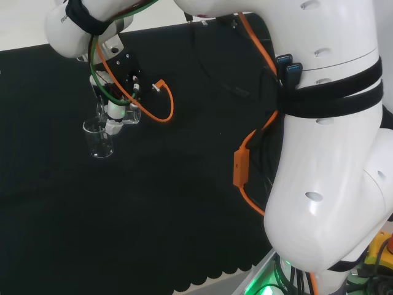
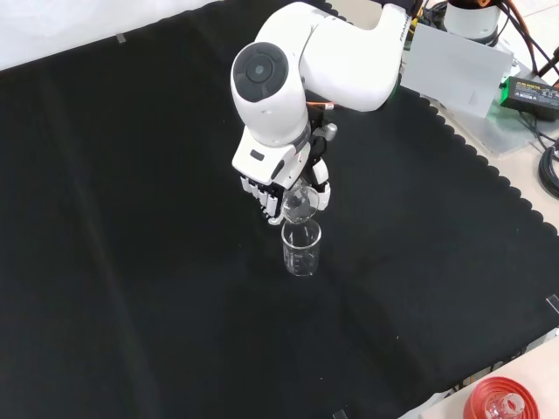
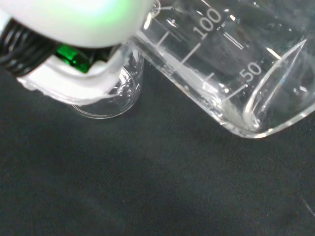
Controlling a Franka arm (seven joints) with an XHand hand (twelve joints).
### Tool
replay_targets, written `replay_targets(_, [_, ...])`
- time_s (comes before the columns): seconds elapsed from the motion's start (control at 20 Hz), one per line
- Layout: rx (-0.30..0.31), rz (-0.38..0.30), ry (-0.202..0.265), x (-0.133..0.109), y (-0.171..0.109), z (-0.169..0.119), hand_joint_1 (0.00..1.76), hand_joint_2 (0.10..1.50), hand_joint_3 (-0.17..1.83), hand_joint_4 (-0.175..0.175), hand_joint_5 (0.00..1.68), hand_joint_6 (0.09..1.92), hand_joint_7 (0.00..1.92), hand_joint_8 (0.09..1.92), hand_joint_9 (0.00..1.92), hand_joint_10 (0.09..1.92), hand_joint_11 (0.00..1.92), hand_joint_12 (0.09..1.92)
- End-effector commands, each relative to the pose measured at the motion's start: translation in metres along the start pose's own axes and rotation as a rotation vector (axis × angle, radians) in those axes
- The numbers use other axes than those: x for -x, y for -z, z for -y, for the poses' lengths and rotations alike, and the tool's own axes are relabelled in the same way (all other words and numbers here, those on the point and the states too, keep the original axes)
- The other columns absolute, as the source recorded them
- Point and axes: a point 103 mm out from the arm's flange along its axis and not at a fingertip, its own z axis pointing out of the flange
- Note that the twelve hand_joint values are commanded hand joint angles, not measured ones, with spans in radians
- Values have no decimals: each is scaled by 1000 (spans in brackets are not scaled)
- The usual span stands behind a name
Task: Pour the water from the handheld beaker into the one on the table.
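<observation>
The robot hand (image 2: 278, 185) curls around a beaker (image 2: 298, 206), tipped on its side, mouth pointing down at the cup (image 2: 301, 248) on the table (image 2: 131, 262).

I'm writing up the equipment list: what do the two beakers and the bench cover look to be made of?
Held beaker: clear and glossy, with printed graduations; glass or clear plastic, hard to tell.
Standing beaker: equally transparent and shiny.
Bench cover: matte black cloth with a scalloped edge.

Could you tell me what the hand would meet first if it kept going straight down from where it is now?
Probably the standing beaker just below the hand and its tilted beaker; depth is uncertain, so it could reach the black cloth alongside.
</observation>
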Motion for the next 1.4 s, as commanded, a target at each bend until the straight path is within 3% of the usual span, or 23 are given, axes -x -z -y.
replay_targets(0.05, [-9,6,-4,0,1,0,1315,490,847,47,1345,621,1663,87,1594,171,1321,831])
replay_targets(0.75, [-46,59,-13,-2,3,0,1321,471,878,2,1337,626,1685,87,1611,170,1320,827])
replay_targets(0.85, [-56,73,-14,-3,3,-1,1324,564,707,-113,1405,425,1636,87,1610,161,1311,825])
replay_targets(0.95, [-62,78,-12,-5,3,-1,1325,612,618,-161,1443,311,1613,87,1610,154,1304,824])
replay_targets(1.4, [-87,109,-12,-9,6,-2,1326,630,583,-175,1461,259,1605,87,1612,150,1296,823])
